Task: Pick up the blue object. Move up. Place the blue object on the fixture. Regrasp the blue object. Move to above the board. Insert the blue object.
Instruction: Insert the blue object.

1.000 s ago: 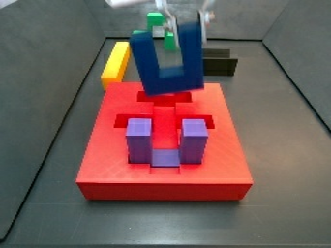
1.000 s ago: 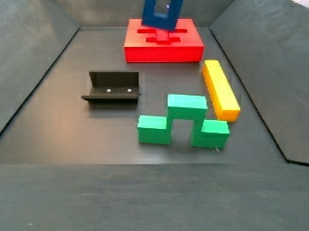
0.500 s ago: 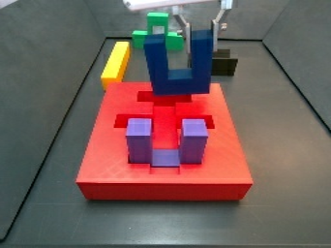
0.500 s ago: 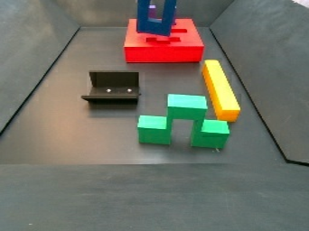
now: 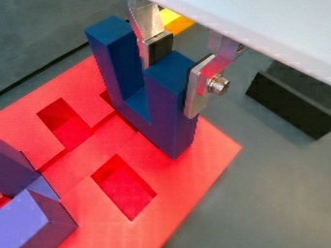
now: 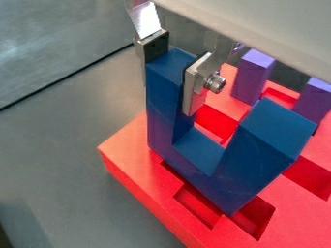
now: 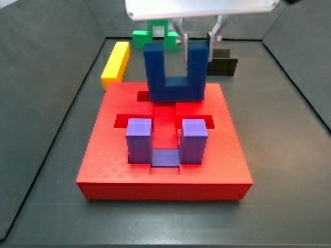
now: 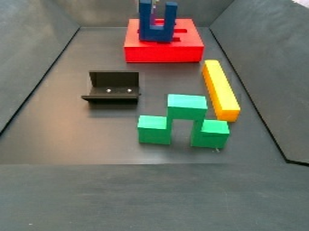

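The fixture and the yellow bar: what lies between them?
Only bare floor separates the fixture from the yellow bar in a side view; the gripper is over the board.

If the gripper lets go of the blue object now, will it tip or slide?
The gripper clamps one arm of the blue object, base at the top of the board. Likely rigid, with flat faces; not yet seated, it may drop or tip. Smooth plastic may slip if nudged.

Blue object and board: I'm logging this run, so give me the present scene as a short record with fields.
hand: hand above the board's far end, shut on one arm of the blue object
blue object: blue object upright, arms up, base at the red board
purple block: purple U-shaped block seated in the board
fixture: fixture unoccupied, on the floor
loose pieces: green block, yellow bar
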Tool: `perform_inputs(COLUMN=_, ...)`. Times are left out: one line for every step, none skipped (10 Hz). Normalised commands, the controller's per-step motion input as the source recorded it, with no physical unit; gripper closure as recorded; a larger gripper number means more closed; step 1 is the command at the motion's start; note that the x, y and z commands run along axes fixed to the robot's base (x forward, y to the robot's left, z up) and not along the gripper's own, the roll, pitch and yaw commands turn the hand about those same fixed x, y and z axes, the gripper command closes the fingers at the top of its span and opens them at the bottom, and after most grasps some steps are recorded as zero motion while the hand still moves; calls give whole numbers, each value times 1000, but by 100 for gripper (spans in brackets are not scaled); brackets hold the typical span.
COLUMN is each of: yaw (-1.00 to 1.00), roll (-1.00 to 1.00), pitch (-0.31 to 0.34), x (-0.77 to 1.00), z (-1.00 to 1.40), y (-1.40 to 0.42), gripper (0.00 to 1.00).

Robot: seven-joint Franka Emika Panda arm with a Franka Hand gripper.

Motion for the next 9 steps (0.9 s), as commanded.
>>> perform_inputs(yaw=194, roll=-253, pitch=66, x=-80, z=371, y=154, gripper=100)
perform_inputs(yaw=40, roll=-133, pitch=67, x=-149, z=266, y=31, gripper=100)
perform_inputs(yaw=0, roll=-81, pitch=53, x=-266, z=94, y=43, gripper=100)
perform_inputs(yaw=0, roll=0, pitch=90, x=-146, z=0, y=0, gripper=100)
perform_inputs(yaw=0, roll=63, pitch=170, x=0, z=0, y=-34, gripper=100)
perform_inputs(yaw=0, roll=117, pitch=229, x=0, z=0, y=-71, gripper=100)
perform_inputs(yaw=0, roll=167, pitch=283, x=0, z=-63, y=-137, gripper=100)
perform_inputs(yaw=-86, roll=229, pitch=343, x=0, z=-66, y=-149, gripper=100)
perform_inputs(yaw=-109, roll=220, pitch=379, x=0, z=-31, y=-97, gripper=100)
